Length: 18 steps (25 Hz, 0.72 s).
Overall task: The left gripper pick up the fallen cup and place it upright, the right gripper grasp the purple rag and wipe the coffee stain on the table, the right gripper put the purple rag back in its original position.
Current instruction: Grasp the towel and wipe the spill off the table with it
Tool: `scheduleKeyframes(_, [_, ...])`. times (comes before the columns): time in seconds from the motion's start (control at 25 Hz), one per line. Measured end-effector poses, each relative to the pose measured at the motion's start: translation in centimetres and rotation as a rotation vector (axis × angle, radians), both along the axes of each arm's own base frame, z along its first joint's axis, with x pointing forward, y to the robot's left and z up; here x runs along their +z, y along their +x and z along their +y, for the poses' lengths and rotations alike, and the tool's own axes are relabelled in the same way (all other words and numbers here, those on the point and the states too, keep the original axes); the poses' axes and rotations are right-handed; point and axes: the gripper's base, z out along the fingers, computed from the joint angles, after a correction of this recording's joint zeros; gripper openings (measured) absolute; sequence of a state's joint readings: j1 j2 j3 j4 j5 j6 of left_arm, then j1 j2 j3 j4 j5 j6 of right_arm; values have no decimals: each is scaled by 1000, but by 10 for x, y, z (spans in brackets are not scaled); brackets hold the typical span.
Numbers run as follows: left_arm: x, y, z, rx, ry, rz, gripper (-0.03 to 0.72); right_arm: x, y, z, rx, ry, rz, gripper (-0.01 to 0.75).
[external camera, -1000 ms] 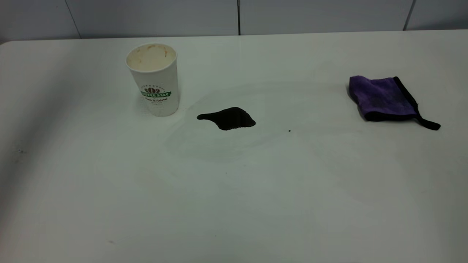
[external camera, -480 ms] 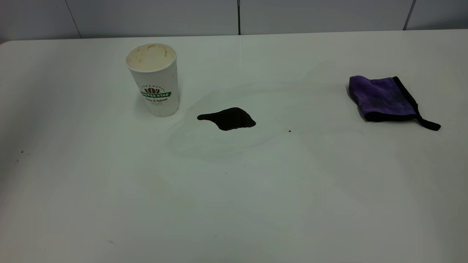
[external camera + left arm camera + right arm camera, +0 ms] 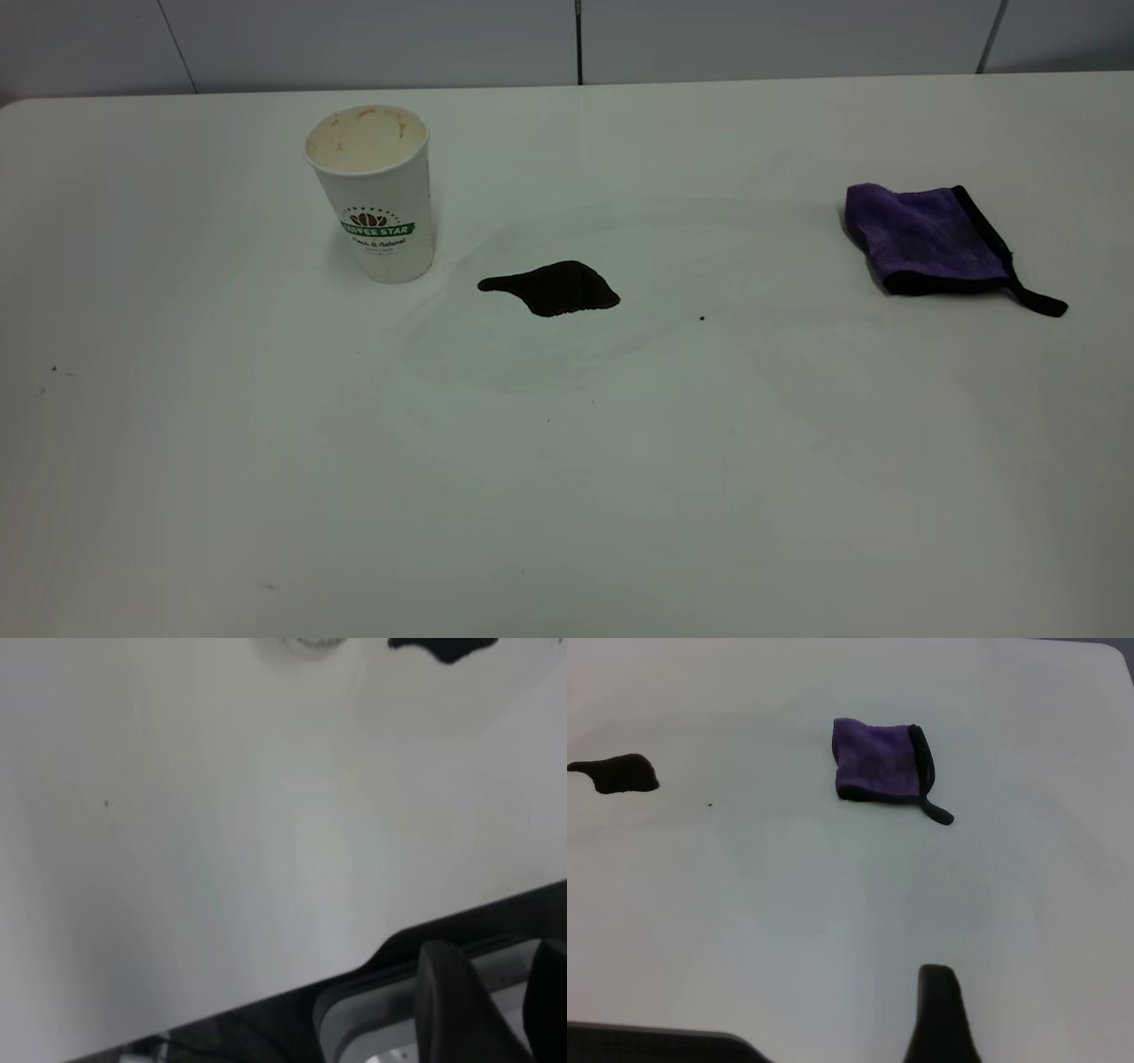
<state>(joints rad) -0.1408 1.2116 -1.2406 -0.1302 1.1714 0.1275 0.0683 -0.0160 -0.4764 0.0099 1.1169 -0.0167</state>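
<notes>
The white paper cup [image 3: 376, 190] with the green band stands upright on the white table [image 3: 567, 496], left of centre; its base [image 3: 310, 642] shows in the left wrist view. The dark coffee stain [image 3: 554, 288] lies just right of the cup, its tail pointing at it. The purple rag [image 3: 926, 237] lies flat at the far right, its black strap trailing right. No arm shows in the exterior view. My left gripper [image 3: 496, 948] hangs beyond the table's near edge, partly closed. One black finger [image 3: 937, 1001] of my right gripper shows, well short of the rag [image 3: 877, 760].
A tiny dark speck [image 3: 702, 317] sits between stain and rag. Faint wipe marks ring the stain. Grey wall panels run behind the table's back edge. A grey housing [image 3: 372, 1019] lies below the table edge under the left gripper.
The shadow over the table's left side has faded away. Cup, stain and rag have not moved.
</notes>
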Motion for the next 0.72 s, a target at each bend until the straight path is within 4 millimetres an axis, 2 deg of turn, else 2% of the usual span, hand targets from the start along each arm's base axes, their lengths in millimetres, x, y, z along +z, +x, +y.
scheduleKeyframes(0.24, [-39,-43,8,94,6,108,242,0,0,0,0,0,0,580])
scheduleKeyframes(0.4, [-53,-81,15,115,16,87,242,0,0,0,0,0,1,580])
scheduleKeyframes(0.72, [-75,-160,34,160,40,-120,242,0,0,0,0,0,1,580])
